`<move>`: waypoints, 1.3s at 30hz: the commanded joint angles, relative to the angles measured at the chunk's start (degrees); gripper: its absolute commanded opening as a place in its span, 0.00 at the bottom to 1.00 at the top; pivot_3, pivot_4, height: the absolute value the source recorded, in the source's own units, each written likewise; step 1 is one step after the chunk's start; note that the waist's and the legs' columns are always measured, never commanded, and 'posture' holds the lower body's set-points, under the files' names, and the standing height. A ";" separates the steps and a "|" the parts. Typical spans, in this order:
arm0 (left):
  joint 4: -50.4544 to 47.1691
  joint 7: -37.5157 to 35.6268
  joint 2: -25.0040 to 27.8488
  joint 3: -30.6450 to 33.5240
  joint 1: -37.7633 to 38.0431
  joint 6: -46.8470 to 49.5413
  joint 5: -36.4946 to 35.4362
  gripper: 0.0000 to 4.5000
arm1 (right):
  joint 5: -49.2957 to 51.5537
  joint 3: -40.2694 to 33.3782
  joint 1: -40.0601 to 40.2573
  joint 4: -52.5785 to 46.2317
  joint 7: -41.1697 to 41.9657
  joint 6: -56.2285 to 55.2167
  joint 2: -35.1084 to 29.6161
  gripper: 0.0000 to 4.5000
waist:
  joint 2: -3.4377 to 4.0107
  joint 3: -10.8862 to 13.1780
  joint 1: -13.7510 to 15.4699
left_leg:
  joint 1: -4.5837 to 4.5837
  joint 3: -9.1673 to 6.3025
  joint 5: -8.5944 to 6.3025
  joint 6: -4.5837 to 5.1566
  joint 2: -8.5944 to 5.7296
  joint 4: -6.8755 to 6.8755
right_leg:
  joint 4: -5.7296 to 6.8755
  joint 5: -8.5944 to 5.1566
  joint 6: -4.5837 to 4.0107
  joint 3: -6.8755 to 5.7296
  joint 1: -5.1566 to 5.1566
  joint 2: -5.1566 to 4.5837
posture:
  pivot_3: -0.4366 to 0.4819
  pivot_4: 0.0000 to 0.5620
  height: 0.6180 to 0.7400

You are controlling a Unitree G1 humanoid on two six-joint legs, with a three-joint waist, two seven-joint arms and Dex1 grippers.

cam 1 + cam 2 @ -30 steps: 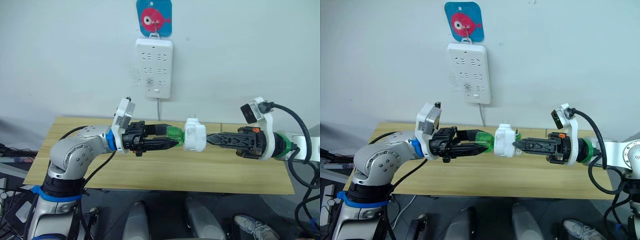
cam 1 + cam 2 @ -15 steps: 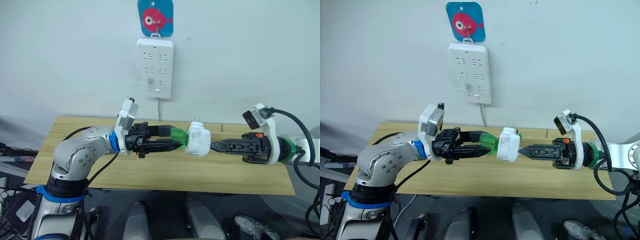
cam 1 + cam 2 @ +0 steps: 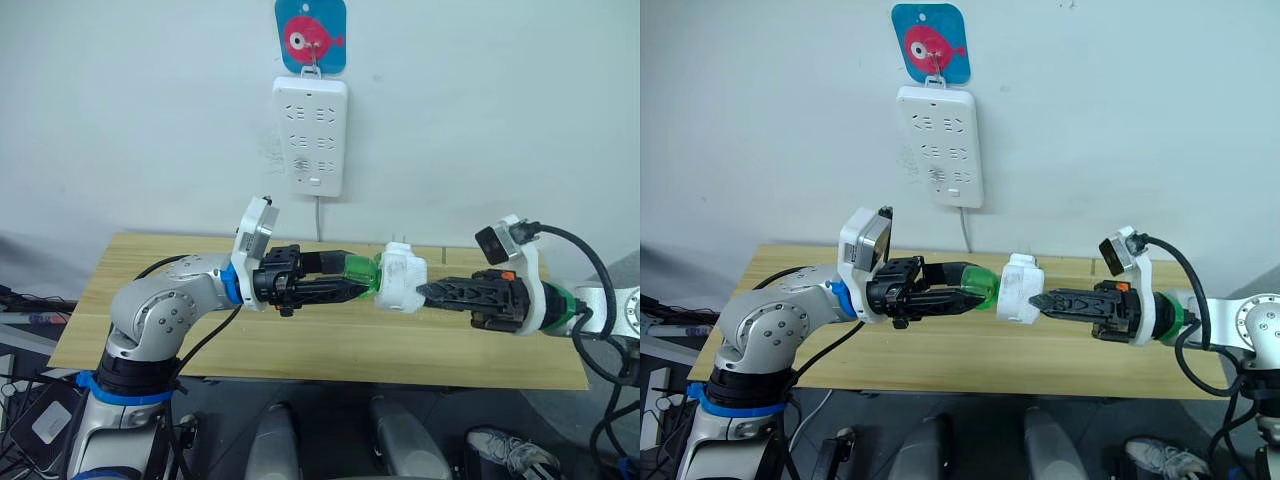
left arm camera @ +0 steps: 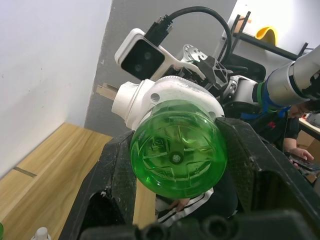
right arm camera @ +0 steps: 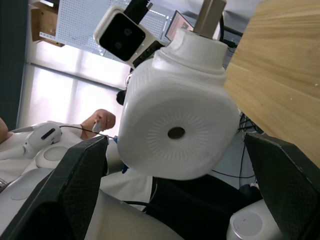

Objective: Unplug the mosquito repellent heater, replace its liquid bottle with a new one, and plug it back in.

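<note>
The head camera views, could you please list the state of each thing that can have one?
Mosquito repellent heater: unplugged, held in the air, green bottle attached.
Green bottle: clamped sideways.
Left gripper: shut on the bottle.
Right gripper: fingers open either side of the heater.
Power strip: on the wall, sockets empty.

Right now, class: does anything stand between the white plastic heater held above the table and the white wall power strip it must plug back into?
Nothing visible does. The white plastic heater, with the green bottle in the left gripper at its end, hangs above the wooden table. The space up to the white wall power strip looks open.
</note>
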 commanded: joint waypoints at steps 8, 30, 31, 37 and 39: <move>-3.08 -1.27 0.37 -1.12 0.42 -1.67 0.12 0.52 | 1.52 0.96 -3.55 -1.61 -1.31 -0.46 3.41 1.00 | 0.00 0.00 0.04 | 0.00 -0.01 0.00 0.00 0.00 0.00 | 0.00 0.00 0.00 -0.01 0.00 0.00 | 0.33 0.37 0.82; -1.08 -2.83 1.14 -3.72 0.87 -13.93 11.74 0.79 | 1.52 1.77 -5.59 -0.13 -2.05 0.94 4.55 0.70 | 0.01 0.00 0.08 | 0.00 -0.01 0.00 0.00 0.00 0.00 | 0.01 0.01 -0.01 0.00 0.00 0.00 | 0.33 0.37 0.82; -0.93 -3.26 1.69 -4.09 0.81 -15.94 13.68 0.88 | 1.52 1.77 -5.54 -0.14 -2.11 1.00 4.45 0.70 | 0.01 0.00 0.08 | 0.00 -0.01 0.00 0.00 0.00 0.00 | 0.01 0.01 -0.01 0.00 0.00 0.00 | 0.33 0.37 0.82; -1.91 -7.44 5.61 -5.32 0.05 -21.97 18.89 0.95 | 1.52 1.80 -5.19 -0.28 -2.67 1.03 3.49 0.70 | 0.01 0.00 0.12 | 0.00 0.00 0.00 0.00 0.00 -0.01 | 0.00 0.00 -0.01 0.00 -0.01 0.00 | 0.34 0.37 0.82; -2.25 -7.75 5.80 -5.84 0.29 -22.86 19.78 0.95 | 1.52 1.88 -5.26 -0.32 -2.62 1.06 3.34 0.70 | 0.01 0.00 0.14 | 0.00 0.00 0.00 0.00 -0.01 -0.01 | 0.00 0.00 -0.01 0.01 -0.01 0.00 | 0.34 0.37 0.82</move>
